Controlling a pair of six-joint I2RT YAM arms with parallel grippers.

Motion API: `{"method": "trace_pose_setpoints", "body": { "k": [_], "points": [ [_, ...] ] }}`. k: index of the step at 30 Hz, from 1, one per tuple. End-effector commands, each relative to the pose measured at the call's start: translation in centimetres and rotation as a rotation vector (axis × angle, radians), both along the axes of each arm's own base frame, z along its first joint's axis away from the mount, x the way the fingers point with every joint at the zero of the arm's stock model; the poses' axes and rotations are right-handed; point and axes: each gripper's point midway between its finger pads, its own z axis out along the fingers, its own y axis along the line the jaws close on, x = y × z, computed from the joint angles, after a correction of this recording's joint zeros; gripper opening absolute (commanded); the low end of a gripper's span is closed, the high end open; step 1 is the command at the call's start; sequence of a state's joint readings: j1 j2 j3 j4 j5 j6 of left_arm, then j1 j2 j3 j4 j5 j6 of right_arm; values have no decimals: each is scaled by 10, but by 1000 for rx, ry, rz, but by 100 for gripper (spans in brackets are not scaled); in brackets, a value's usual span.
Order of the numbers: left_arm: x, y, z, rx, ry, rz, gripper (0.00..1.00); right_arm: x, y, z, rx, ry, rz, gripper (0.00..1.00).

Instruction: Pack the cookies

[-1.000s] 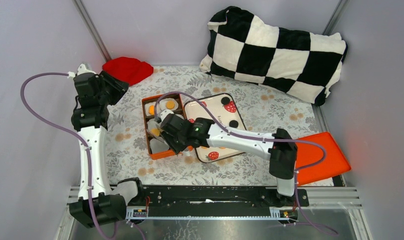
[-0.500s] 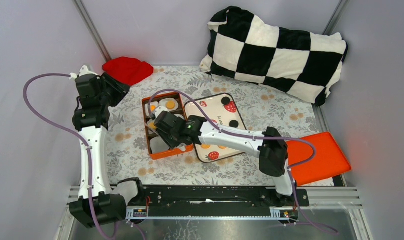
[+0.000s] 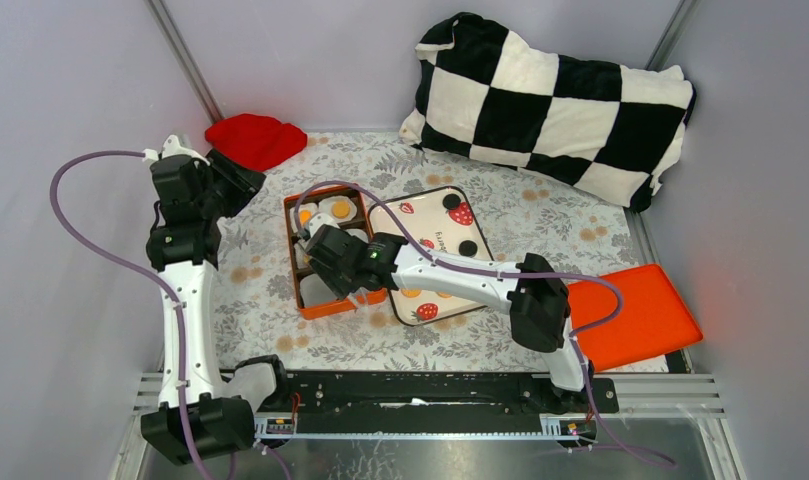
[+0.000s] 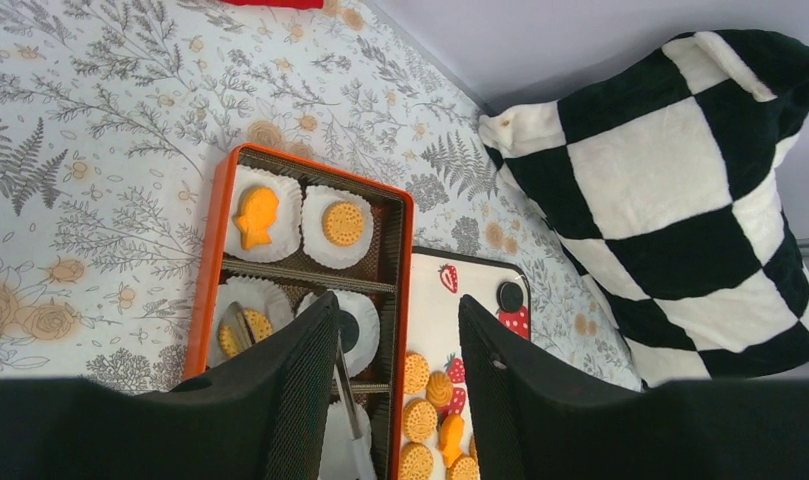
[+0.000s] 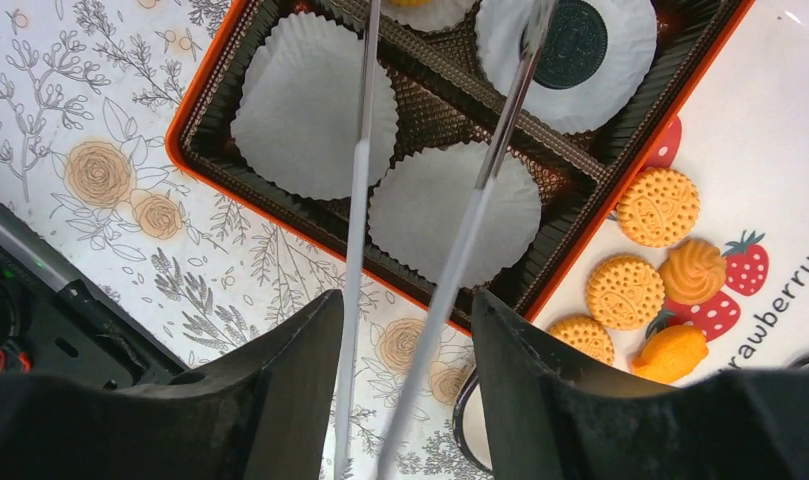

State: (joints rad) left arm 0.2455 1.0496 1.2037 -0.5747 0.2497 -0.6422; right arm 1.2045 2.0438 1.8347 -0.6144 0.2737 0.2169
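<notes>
Counting near to far
Right gripper (image 5: 405,390): holds two thin tongs rods, spread apart over the box (image 5: 202,108), nothing between them.
Paper cups (image 5: 454,210): two empty nearest, four filled beyond.
Boxed cookies (image 4: 342,223): three orange, one black.
Plate (image 4: 428,296): beside box, cookies on it, some hidden.
Left gripper (image 4: 395,390): jaws partly open, empty, raised.

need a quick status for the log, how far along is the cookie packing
About half done: four paper cups in the orange box hold cookies, among them a black cookie. The right gripper holds thin tongs over it. Two cups sit empty; several cookies wait on the strawberry tray.
</notes>
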Motion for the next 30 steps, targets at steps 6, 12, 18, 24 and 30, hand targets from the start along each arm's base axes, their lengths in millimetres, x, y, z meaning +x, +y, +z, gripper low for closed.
{"method": "trace_pose_setpoints", "body": {
  "k": [6,12,18,24,30],
  "points": [
    [-1,-8,23,19,-111,-59,53,5,-16,71,159,-104,-44,51],
    [0,-11,18,-7,-101,-69,53,2,-32,35,52,-77,-51,73],
    [-1,-14,10,-20,-85,-79,53,-10,-8,-11,46,40,-5,78],
    [-3,-13,7,-9,-79,-78,53,-6,9,-37,15,68,1,78],
    [-3,-13,0,-7,-67,-81,53,2,11,-57,-2,91,-29,75]
  ]
}}
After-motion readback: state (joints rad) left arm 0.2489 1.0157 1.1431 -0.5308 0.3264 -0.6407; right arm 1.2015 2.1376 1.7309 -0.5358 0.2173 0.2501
